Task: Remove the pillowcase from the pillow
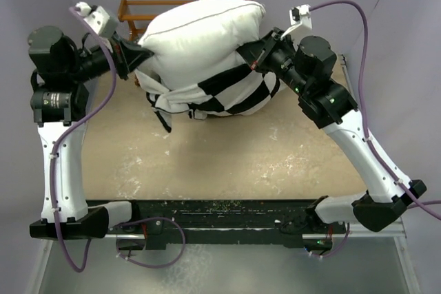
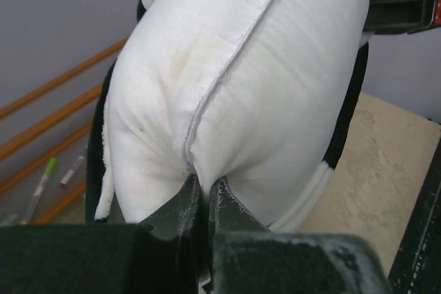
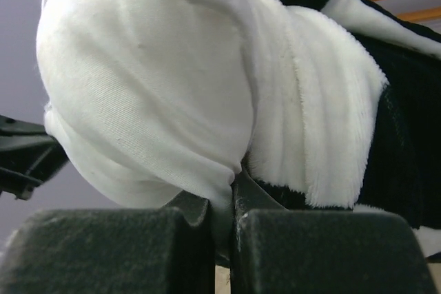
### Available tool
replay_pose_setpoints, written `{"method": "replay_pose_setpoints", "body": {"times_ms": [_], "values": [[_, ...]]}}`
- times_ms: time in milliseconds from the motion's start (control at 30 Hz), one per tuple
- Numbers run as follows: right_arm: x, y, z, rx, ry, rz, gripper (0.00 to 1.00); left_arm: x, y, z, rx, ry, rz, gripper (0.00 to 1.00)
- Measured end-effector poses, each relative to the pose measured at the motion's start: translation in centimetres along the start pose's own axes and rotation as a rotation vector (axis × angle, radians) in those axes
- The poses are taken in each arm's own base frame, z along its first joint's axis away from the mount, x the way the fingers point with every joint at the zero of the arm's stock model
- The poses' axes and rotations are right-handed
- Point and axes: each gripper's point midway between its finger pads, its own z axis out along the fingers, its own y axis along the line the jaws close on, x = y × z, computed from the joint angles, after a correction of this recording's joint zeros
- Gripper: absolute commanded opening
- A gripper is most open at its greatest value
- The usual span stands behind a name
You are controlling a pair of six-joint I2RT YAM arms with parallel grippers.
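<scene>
The plain white pillow point(image 1: 200, 36) is held up off the table between my two grippers. The black and white checkered pillowcase point(image 1: 231, 94) is bunched around its lower half and sags toward the table. My left gripper point(image 1: 140, 56) is shut on the pillow's left seamed edge; in the left wrist view the gripper point(image 2: 205, 182) pinches the pillow point(image 2: 262, 67) at the seam, with the pillowcase point(image 2: 348, 118) behind it. My right gripper point(image 1: 246, 56) is shut on the pillow's right side; in the right wrist view the gripper point(image 3: 233, 185) pinches a fold of the pillow point(image 3: 145, 80) beside the fleecy pillowcase point(image 3: 331, 122).
A wooden rack point(image 1: 138, 10) stands at the back left behind the pillow; its orange bars point(image 2: 48, 118) and some markers point(image 2: 41, 187) show in the left wrist view. The tan tabletop point(image 1: 227, 156) lies below. Grey walls close in the back and sides.
</scene>
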Motion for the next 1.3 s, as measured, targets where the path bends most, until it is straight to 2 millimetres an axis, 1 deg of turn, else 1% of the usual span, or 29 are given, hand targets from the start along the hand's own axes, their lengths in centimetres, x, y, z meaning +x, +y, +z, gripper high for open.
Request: {"method": "replay_pose_setpoints", "body": {"times_ms": [33, 133, 200, 233, 333, 400, 467, 533, 600, 667, 733, 800, 833, 900, 967, 1067, 1133, 1233, 1300], "values": [[-0.1, 0.6, -0.1, -0.01, -0.003, -0.006, 0.0, -1.2, 0.0, -0.2, -0.013, -0.018, 0.017, 0.0], [-0.9, 2.7, -0.3, -0.055, -0.016, -0.023, 0.0, -6.5, -0.3, -1.2, -0.063, -0.099, 0.112, 0.0], [-1.7, 4.0, -0.6, -0.085, -0.031, -0.029, 0.0, -9.5, -0.5, -1.8, -0.095, -0.148, 0.171, 0.0], [-2.1, 4.8, -0.9, -0.104, -0.037, -0.036, 0.03, -11.2, -0.6, -2.3, -0.116, -0.179, 0.207, 0.0], [-2.1, 5.8, -1.4, -0.133, -0.021, -0.052, 0.24, -15.1, -1.5, -3.7, -0.161, -0.256, 0.29, 0.0], [-1.3, 5.9, -1.5, -0.138, 0.007, -0.068, 0.38, -16.8, -2.2, -4.5, -0.183, -0.293, 0.327, 0.0], [-0.5, 5.7, -1.6, -0.135, 0.035, -0.09, 0.49, -17.8, -2.7, -5.2, -0.203, -0.317, 0.346, 0.0], [-0.5, 5.0, -1.8, -0.103, 0.038, -0.12, 0.59, -18.0, -2.8, -5.3, -0.202, -0.318, 0.346, 0.0], [-1.0, 4.1, -2.0, -0.063, 0.016, -0.162, 0.67, -17.4, -2.8, -5.1, -0.188, -0.304, 0.326, 0.0], [-2.0, 3.3, -2.8, -0.024, -0.014, -0.208, 0.73, -15.8, -2.3, -4.2, -0.161, -0.261, 0.284, 0.0], [-3.3, 3.0, -4.1, -0.004, -0.051, -0.261, 0.77, -14.5, -2.0, -3.5, -0.128, -0.231, 0.256, 0.0], [-4.5, 3.5, -5.4, -0.02, -0.086, -0.306, 0.81, -12.5, -1.4, -2.3, -0.077, -0.186, 0.204, 0.0], [-5.1, 4.1, -6.2, -0.05, -0.104, -0.334, 0.82, -11.4, -1.2, -1.6, -0.047, -0.163, 0.171, 0.0], [-5.7, 5.6, -7.0, -0.124, -0.116, -0.382, 0.84, -9.6, -0.9, -0.5, 0.006, -0.128, 0.108, 0.0], [-5.8, 7.6, -7.2, -0.226, -0.112, -0.432, 0.87, -8.1, -0.9, 0.5, 0.057, -0.098, 0.053, 0.0], [-5.3, 10.2, -6.7, -0.368, -0.087, -0.503, 0.9, -7.1, -1.8, 1.4, 0.125, -0.077, 0.024, 0.0], [-4.4, 11.6, -5.8, -0.45, -0.054, -0.541, 0.92, -7.0, -2.8, 1.7, 0.17, -0.074, 0.02, 0.0], [-2.5, 12.4, -3.2, -0.525, 0.013, -0.58, 0.94, -7.0, -4.4, 1.7, 0.233, -0.074, 0.022, 0.0], [-0.8, 12.4, -1.0, -0.551, 0.066, -0.604, 0.95, -7.0, -5.5, 1.7, 0.271, -0.072, 0.02, 0.0]]}}
